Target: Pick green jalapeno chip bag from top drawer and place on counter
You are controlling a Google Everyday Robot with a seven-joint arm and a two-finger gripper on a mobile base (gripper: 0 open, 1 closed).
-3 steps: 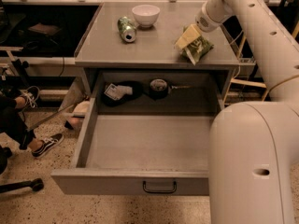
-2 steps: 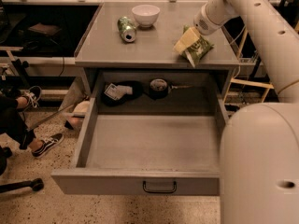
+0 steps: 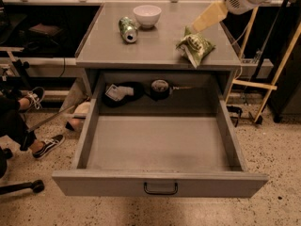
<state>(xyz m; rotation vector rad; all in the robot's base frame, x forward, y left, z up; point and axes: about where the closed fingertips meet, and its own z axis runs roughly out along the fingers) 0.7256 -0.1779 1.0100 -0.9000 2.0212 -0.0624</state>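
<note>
1. Camera view, the only one on offer: the green jalapeno chip bag (image 3: 195, 48) lies crumpled on the counter (image 3: 160, 51), near its right front corner. It is out of the top drawer (image 3: 155, 145), which stands pulled wide open below, its dark pull handle (image 3: 161, 188) facing you.
2. The gripper (image 3: 202, 22) hangs at the upper right, angled down toward the bag's upper edge. It is not holding the bag, but you cannot tell whether it is open or closed, nor whether it touches the bag at all.
3. By the look of it, your pick and your placement are both done. The bag is let go, and the arm is drawing clear.
4. Elsewhere on the counter, a green drink can (image 3: 128, 29) lies on its side beside a white bowl (image 3: 146, 15), both well apart from the bag. At the back of the drawer sit a dark pouch (image 3: 121, 92) and a round dark object (image 3: 161, 88).
5. Writing: the bag carries pale lettering on a green panel, but you can read no word of it. The can's label and the pale patch on the pouch are just as unreadable, so no brand can be named
</note>
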